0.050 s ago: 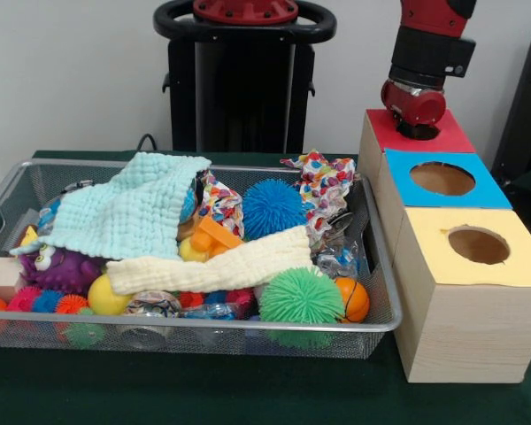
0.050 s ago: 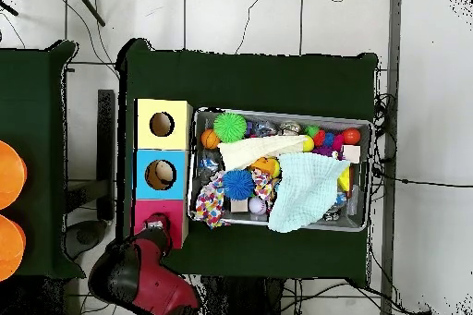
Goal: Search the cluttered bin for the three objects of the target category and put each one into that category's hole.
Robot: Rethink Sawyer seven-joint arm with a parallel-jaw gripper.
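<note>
A wire bin (image 1: 379, 266) holds a jumble of toys and cloths: a green spiky ball (image 1: 299, 297), a blue spiky ball (image 1: 273, 208), an orange ball (image 1: 354, 299), a purple plush toy (image 1: 57, 266) and a yellow ball (image 1: 106, 297). To the bin's right stand three wooden boxes, topped red (image 1: 451, 137), blue (image 1: 398, 173) and yellow (image 1: 522, 257). The blue and yellow tops each show a round hole. My gripper (image 1: 418, 131) reaches down through the hole in the red top (image 2: 175, 214) and hides the hole. Nothing shows in its grasp.
A light blue cloth (image 1: 128, 208), a cream cloth (image 1: 212, 266) and a patterned cloth (image 1: 323, 186) cover part of the toys. An orange block (image 1: 214, 237) and a wooden block (image 1: 0, 274) also lie in the bin. Two orange round things (image 2: 7, 210) sit on a side table.
</note>
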